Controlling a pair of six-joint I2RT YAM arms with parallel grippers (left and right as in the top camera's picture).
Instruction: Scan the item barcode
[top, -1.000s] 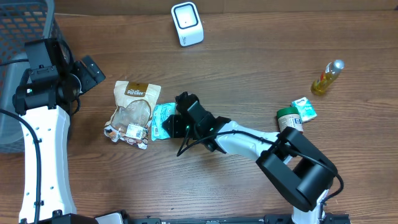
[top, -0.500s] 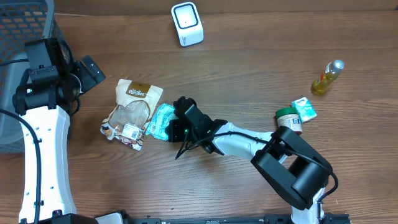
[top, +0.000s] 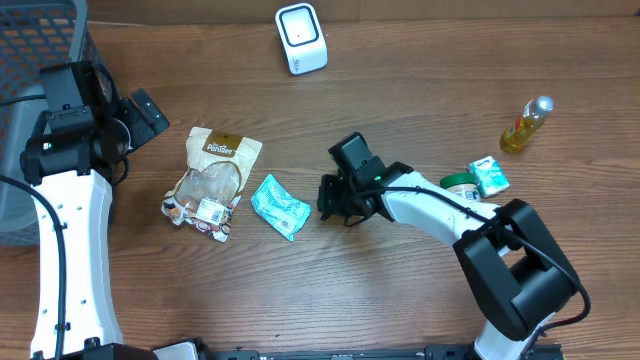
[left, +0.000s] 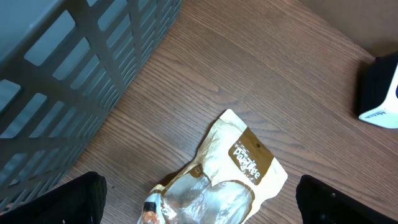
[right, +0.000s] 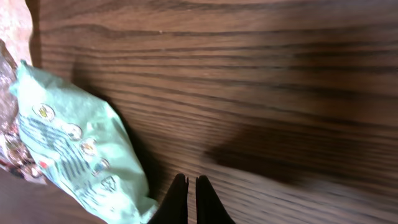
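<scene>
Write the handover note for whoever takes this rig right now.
Left pincer: open, empty, between the basket and the brown snack pouch.
Right pincer: shut on nothing, beside the teal packet, apart from it.
Scanner: far edge of the table, no item near it.
Done: no item lifted.
To do: grasp an item, show its barcode to the scanner.

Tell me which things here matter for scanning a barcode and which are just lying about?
For the job: white scanner; teal packet beside the right gripper, probably the item.
Lying about: brown snack bag; yellow bottle; green-lidded jar; small carton; grey basket.
</scene>
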